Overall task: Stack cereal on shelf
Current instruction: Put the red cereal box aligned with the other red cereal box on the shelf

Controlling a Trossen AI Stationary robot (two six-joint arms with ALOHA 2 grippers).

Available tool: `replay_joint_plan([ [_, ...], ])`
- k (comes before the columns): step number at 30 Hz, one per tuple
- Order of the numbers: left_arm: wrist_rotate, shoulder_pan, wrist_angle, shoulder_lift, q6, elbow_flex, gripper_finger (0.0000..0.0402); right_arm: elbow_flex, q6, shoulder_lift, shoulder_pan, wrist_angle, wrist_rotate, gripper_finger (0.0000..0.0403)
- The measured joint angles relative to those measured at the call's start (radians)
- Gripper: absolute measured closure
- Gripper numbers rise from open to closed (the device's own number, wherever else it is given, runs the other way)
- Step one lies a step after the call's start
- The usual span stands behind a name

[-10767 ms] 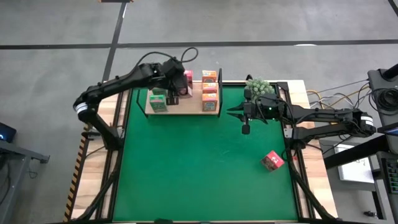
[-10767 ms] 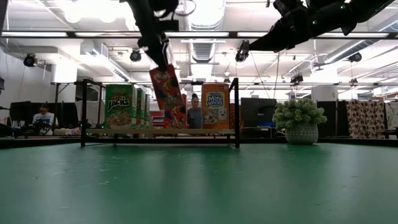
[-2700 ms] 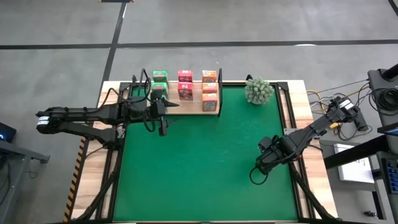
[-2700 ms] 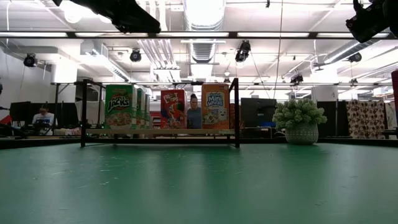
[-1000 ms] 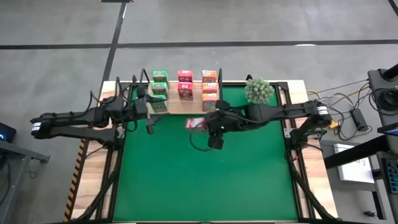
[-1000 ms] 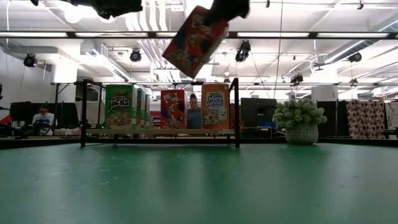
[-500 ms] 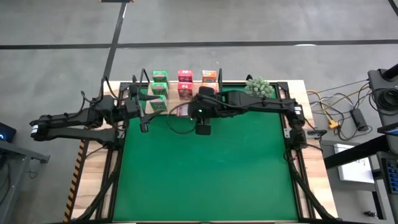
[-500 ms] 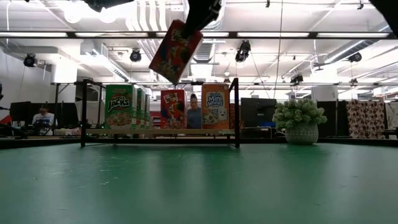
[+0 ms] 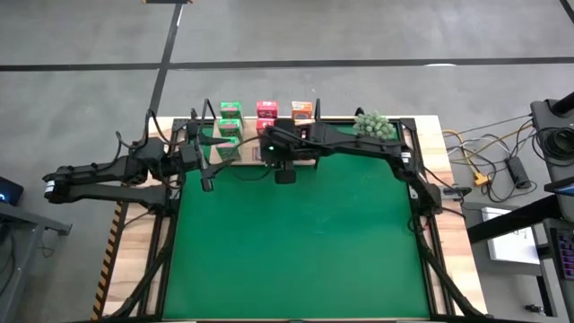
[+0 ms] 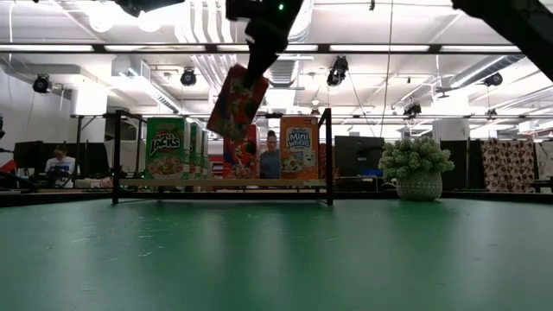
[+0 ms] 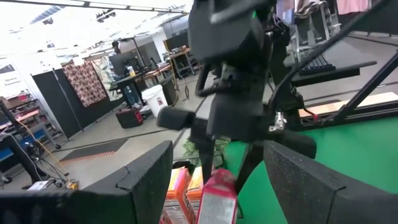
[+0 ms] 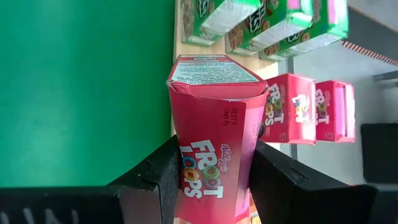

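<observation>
The light wooden shelf (image 9: 309,158) stands at the table's far edge, carrying green (image 10: 167,149), pink-red (image 12: 303,109) and orange (image 10: 299,149) cereal boxes upright on its boards. My right gripper (image 9: 272,157) reaches over the shelf's front and is shut on one more pink-red cereal box (image 10: 235,102), which hangs tilted above and in front of the shelf. In the high view the arm covers most of that box. My left gripper (image 9: 207,176) waits open, left of the shelf, with nothing between its fingers (image 11: 149,177). My right gripper pinches the pink-red cereal box between its two fingers, one on each of two opposite faces (image 12: 186,155), near its upper end. The fingers (image 12: 155,177) slant down from the table's right. The box hangs tilted below them, clear of shelf and table.
A small bushy plant in a pot (image 9: 372,128) stands right of the shelf at the far edge. Black wire brackets (image 10: 327,155) rise at the shelf's ends. The green mat (image 9: 296,242) stretches toward the near edge.
My right gripper has carried the pink-red box toward the table's far left, up to the shelf, rolling as it went. The box now hangs lower and steeper, in front of the shelf's middle boxes. It stays clear of the table.
</observation>
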Motion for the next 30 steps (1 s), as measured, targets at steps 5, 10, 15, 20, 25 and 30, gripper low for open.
replay_joint_plan([
  [5,0.0,0.0,-0.002,0.0,0.0,0.0,0.0166,-0.001,-0.015,0.032,-0.032,-0.001,0.0,0.0255],
  [10,0.0,0.0,-0.002,0.001,0.003,0.0,0.0166,-0.013,-0.021,0.047,-0.048,0.012,-0.002,0.0255],
  [15,0.0,0.0,-0.002,0.002,0.015,0.0,0.0166,-0.025,-0.022,0.053,-0.057,0.037,-0.024,0.0255],
  [20,0.0,0.0,-0.001,0.002,0.015,0.0,0.0166,-0.032,-0.025,0.062,-0.06,0.06,-0.024,0.0255],
  [25,0.0,0.0,-0.001,0.003,0.017,0.0,0.0166,-0.034,-0.028,0.08,-0.067,0.063,-0.026,0.0255],
  [30,0.0,0.0,-0.001,0.003,0.018,0.0,0.0166,-0.037,-0.033,0.08,-0.069,0.065,-0.024,0.0255],
])
